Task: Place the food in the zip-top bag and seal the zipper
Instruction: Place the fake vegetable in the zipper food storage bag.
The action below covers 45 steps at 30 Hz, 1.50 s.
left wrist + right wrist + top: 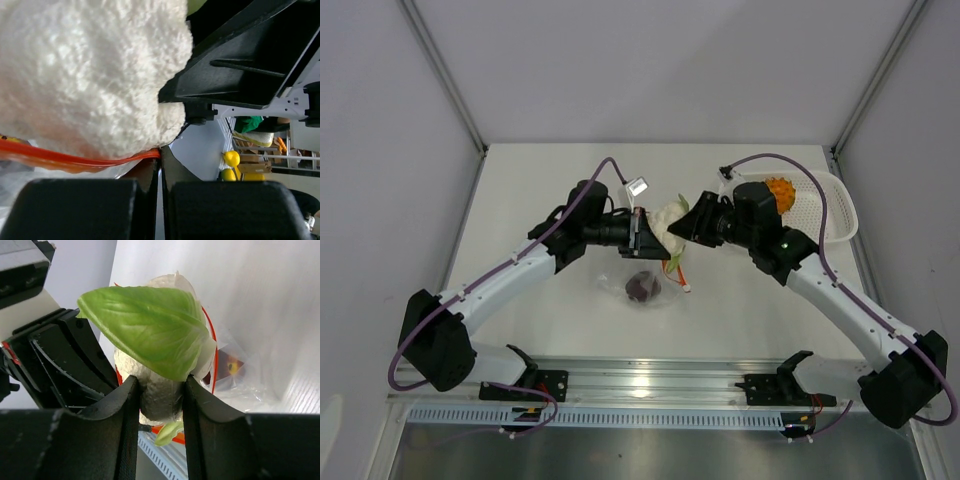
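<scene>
Your right claw (160, 390), clamped on the white, green-leafed toy vegetable (150, 325), could catch the thin red-orange zipper strip (60, 160) and pull it from your pinched-shut left claw (161, 167).

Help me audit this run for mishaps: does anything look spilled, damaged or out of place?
Nothing spilled or damaged. The only straggler is the pineapple, lying in the white basket rather than the bag. The right gripper holds the vegetable at the zipper, which the left gripper pinches.
</scene>
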Tool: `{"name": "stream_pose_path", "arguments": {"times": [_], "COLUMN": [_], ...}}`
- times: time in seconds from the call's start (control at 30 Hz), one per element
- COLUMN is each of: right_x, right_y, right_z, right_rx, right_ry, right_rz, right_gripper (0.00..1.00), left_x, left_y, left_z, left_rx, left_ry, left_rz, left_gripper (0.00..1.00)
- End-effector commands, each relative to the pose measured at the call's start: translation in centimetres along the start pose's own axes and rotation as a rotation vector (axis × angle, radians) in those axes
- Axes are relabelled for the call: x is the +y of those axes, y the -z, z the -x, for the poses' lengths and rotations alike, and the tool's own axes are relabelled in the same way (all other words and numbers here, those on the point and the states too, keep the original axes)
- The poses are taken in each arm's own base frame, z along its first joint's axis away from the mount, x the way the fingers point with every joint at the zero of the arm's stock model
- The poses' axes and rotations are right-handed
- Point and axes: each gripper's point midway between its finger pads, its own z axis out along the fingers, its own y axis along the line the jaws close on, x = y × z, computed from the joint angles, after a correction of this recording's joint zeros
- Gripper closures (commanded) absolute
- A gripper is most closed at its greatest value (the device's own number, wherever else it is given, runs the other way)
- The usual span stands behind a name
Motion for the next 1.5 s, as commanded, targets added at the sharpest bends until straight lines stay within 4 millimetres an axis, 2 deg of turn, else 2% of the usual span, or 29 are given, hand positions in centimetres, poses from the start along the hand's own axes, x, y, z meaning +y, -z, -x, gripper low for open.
{"name": "stream_pose_path", "arguments": {"times": [0.0, 0.13, 0.43, 0.67, 0.97, 1.1, 1.3, 1.47], "right_x": [1.6, 0.8, 1.4, 2.2, 1.9, 2.8, 2.8, 2.7], "right_y": [-0.3, 0.6, 3.6, 5.1, 6.5, 7.8, 7.9, 7.1], "right_z": [-3.0, -3.7, -5.8, -5.2, -4.2, -5.2, -8.5, -8.6], "right_rx": [0.106, 0.117, 0.184, 0.165, 0.08, 0.101, 0.249, 0.256], "right_ry": [0.093, 0.158, 0.325, 0.35, 0.434, 0.53, 0.557, 0.542], "right_rz": [0.098, 0.086, 0.187, 0.23, 0.211, 0.277, 0.382, 0.365], "right_gripper": [1.0, 1.0, 1.0, 1.0, 1.0, 1.0, 1.0, 1.0], "left_x": [-3.9, -3.5, -1.9, -0.6, 2.0, 3.4, 2.7, 1.8], "left_y": [0.2, 0.4, 0.6, 0.4, 0.4, 0.0, -0.3, -0.2], "left_z": [2.9, 2.9, 3.6, 3.6, 2.9, 2.6, 3.4, 3.6], "left_rx": [-0.089, -0.111, -0.156, -0.139, -0.102, -0.083, -0.078, -0.084], "left_ry": [-0.101, -0.1, -0.103, -0.108, -0.111, -0.107, -0.115, -0.121], "left_rz": [-0.127, -0.106, -0.011, 0.057, 0.175, 0.217, 0.195, 0.165], "left_gripper": [0.99, 0.99, 0.99, 0.99, 0.99, 1.0, 0.99, 0.99]}}
